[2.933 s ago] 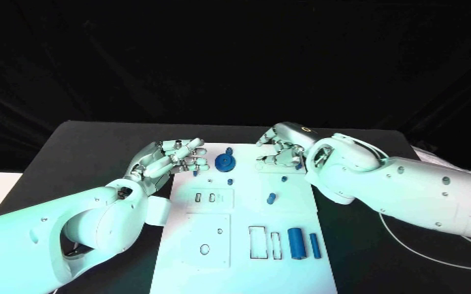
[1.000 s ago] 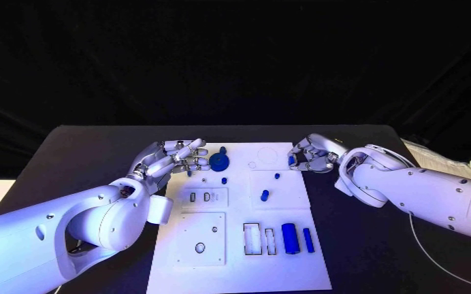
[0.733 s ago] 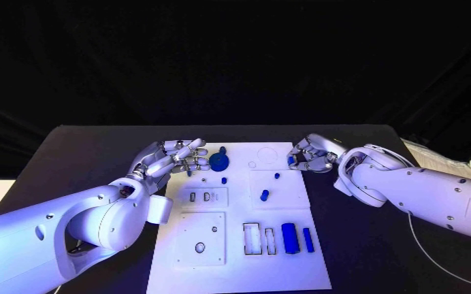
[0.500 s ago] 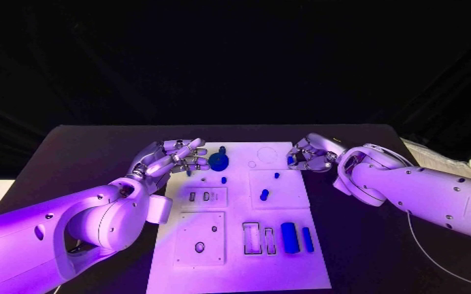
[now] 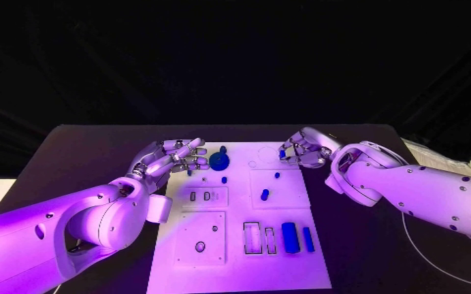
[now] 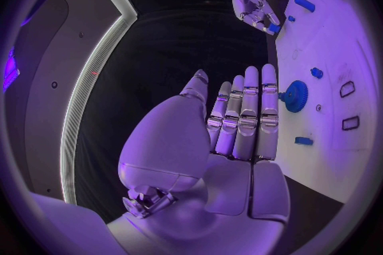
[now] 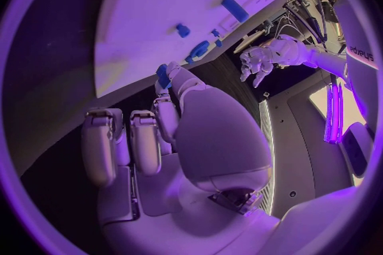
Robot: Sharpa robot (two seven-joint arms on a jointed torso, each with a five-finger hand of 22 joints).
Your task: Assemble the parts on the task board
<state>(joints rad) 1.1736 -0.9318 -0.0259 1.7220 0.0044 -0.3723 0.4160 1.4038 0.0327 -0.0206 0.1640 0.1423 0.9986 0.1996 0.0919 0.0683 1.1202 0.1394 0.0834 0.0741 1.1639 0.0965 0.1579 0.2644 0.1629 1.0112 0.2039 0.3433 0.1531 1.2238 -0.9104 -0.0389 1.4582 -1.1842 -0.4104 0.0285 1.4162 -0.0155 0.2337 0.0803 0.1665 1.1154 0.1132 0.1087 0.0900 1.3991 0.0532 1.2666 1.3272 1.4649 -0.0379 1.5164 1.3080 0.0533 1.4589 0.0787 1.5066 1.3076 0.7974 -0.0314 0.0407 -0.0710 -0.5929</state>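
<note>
Black tabletop [image 5: 88, 151] carries the white rectangular task board [image 5: 246, 267] in its middle, with a dark curtain behind. At the left edge of the board the left robot hand [image 5: 169, 158] hovers with straight fingers that lie close together, and it holds nothing. Just beside its fingertips a round blue gear part [image 5: 219, 162] sits on the far part of the board. More to the middle, a short blue peg [image 5: 264, 194] lies on the board and a tiny blue piece [image 5: 277, 175] is a little beyond it. Nearer to the robot, a thick blue cylinder [image 5: 288, 237] and a thin blue bar [image 5: 308, 239] lie side by side. At the far right corner of the board the right robot hand [image 5: 299, 151] pinches a small blue part [image 7: 163, 75] at its fingertips, above the board.
</note>
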